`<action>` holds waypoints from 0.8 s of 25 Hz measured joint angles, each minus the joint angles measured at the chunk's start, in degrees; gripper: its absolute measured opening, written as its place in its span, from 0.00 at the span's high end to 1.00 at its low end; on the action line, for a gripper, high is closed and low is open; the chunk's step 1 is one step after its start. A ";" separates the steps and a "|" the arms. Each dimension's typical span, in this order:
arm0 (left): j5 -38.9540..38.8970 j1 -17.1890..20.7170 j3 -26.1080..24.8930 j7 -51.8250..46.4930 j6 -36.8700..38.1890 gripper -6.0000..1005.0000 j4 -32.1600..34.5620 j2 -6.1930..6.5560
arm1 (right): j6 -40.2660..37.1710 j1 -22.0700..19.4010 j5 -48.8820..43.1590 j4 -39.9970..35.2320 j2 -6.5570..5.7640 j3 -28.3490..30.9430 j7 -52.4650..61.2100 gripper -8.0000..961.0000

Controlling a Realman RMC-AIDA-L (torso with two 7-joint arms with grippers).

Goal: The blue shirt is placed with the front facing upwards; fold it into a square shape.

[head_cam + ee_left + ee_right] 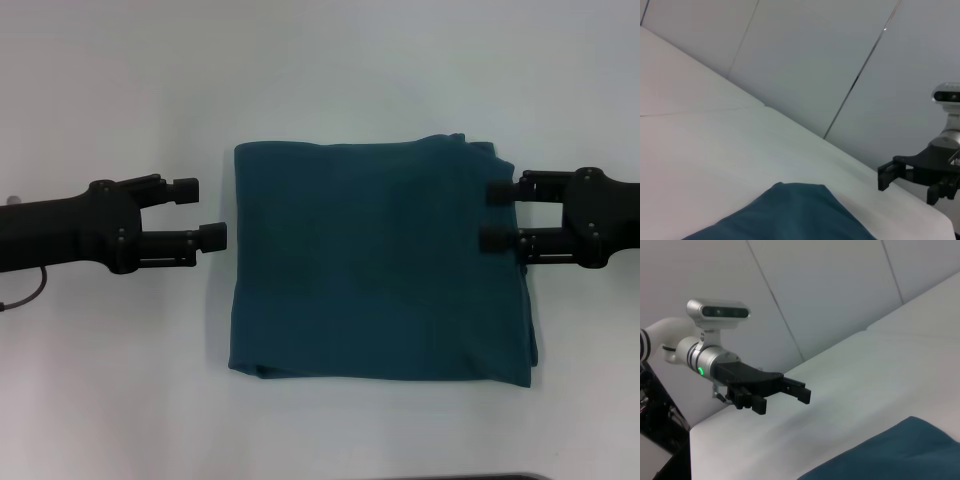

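The blue shirt (380, 265) lies folded into a rough square in the middle of the white table, plain side up, with layered edges along its right side and bottom. My left gripper (200, 212) is open just off the shirt's left edge, holding nothing. My right gripper (496, 217) is open too, its fingertips over the upper right edge of the shirt with no cloth visibly between them. The left wrist view shows a corner of the shirt (790, 215) and the right gripper (907, 187) beyond it. The right wrist view shows the shirt (900, 455) and the left gripper (780, 399).
The white table (320, 70) spreads bare all around the shirt. Grey wall panels (840, 60) rise behind the table. A dark strip (500, 477) shows at the front edge.
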 joint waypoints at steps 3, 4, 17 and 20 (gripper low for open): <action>-0.08 0.00 0.01 -0.06 0.57 0.08 -0.01 -0.05 | -0.03 -0.03 -0.03 0.00 0.02 -0.56 0.04 0.18; -0.20 0.00 0.01 -0.07 0.77 0.08 -0.01 -0.05 | -0.07 -0.13 -0.03 0.00 0.01 -0.58 0.06 0.18; -0.72 -0.24 -0.01 -0.19 1.16 0.08 -0.01 0.03 | -0.65 -0.17 -0.04 0.00 -0.22 -0.48 0.38 0.18; -0.72 -0.32 -0.01 -0.31 1.17 0.08 -0.01 0.12 | -0.86 -0.05 -0.04 0.00 -0.20 -0.56 0.38 0.18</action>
